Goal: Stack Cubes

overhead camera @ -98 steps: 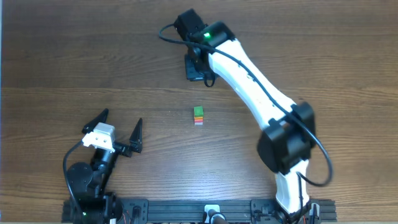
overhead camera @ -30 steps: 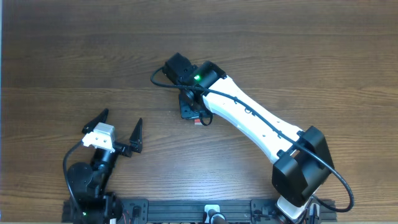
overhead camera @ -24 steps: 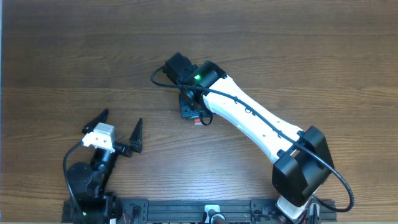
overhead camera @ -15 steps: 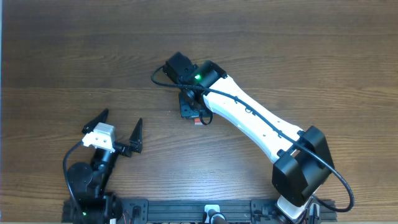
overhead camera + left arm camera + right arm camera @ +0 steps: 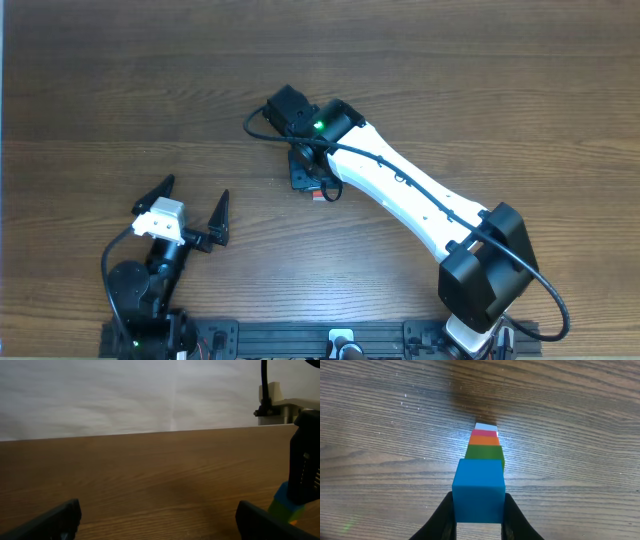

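The right gripper (image 5: 479,516) is closed on a blue cube (image 5: 479,489), one finger pressed to each side face; it holds the cube directly over a stack near the middle of the table (image 5: 500,90). Seen from the right wrist, the stack runs downward in order: a green cube (image 5: 485,455) on top, an orange cube (image 5: 484,439) under it, then a pink cube (image 5: 485,432), and a pale cube (image 5: 486,425) lowest against the wood. The blue cube lines up squarely with the green one; from the left wrist its lower edge (image 5: 281,495) seems to meet the green cube (image 5: 278,508), though whether they truly touch cannot be told. From above, the right arm reaches across from its base at the right and its gripper (image 5: 310,176) covers the stack, with only a sliver of pink (image 5: 318,197) showing. The left gripper (image 5: 197,188) sits well apart near its own base; its fingers are spread wide and hold nothing.
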